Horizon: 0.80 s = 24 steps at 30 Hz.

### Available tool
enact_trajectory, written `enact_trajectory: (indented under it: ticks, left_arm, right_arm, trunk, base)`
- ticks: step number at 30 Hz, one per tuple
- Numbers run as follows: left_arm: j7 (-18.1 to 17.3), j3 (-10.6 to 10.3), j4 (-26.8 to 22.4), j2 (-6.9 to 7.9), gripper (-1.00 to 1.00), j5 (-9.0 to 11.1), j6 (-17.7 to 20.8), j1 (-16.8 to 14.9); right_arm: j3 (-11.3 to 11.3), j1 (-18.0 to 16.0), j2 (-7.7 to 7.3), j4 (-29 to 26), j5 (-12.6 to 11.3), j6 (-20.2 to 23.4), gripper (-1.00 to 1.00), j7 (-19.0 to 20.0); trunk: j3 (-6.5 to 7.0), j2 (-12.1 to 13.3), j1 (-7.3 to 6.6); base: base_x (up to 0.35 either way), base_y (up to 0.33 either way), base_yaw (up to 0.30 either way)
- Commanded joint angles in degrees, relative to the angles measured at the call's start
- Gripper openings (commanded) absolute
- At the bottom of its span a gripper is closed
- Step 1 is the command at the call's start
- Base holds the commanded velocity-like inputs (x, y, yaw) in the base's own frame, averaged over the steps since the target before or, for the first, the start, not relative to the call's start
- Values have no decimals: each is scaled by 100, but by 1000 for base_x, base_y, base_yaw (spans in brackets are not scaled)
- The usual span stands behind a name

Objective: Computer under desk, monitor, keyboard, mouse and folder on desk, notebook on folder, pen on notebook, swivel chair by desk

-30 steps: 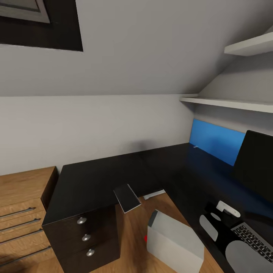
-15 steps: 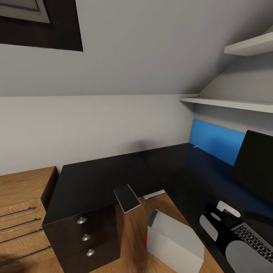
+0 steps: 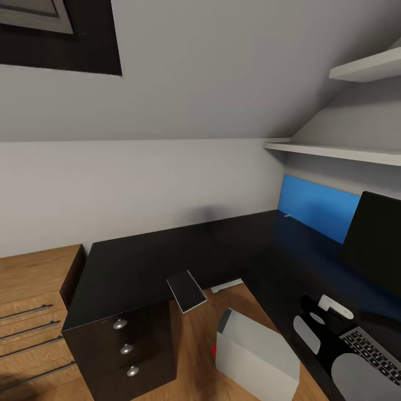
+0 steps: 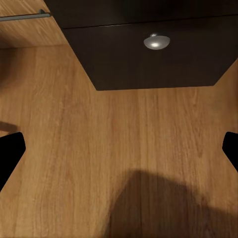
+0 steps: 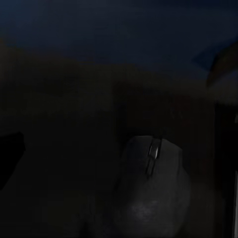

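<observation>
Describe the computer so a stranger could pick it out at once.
Find the long black L-shaped desk against the white wall. On the wooden floor in its inner corner stands the computer, a pale grey box with a small red mark, the one light block among dark drawers.

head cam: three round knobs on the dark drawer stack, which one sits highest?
The top knob, just under the black desk top edge. The middle knob and bottom knob sit below it, each stepped slightly rightward in the head view.

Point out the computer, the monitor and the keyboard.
computer (image 3: pixel 259 353): head view, pale grey top panel.
monitor (image 3: pixel 374 245): head view, black screen face.
keyboard (image 3: pixel 374 353): head view, rows of keys at its near end.
</observation>
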Motion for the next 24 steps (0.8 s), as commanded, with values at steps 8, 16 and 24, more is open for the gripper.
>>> enact_trajectory:
  ticks: [8,16,24]
  left_arm:
    - [19,-11,-1,0,100,60,-12,-3]
    - [47,-11,404,16,100,63,16,-3]
    - [25,-11,453,26,100,63,12,-3]
  right_arm:
    - [49,-5,-8,-9,-60,-34,100,-23]
    - [81,-2,22,-615,-49,-67,100,-158]
    - [107,3,82,-894,-51,-43,100,-602]
  trunk:
    - [-7,-4,0]
    - [-7,-4,0]
    - [-7,-4,0]
  base:
    - [0,0,0]
    - [0,0,0]
    - [0,0,121]
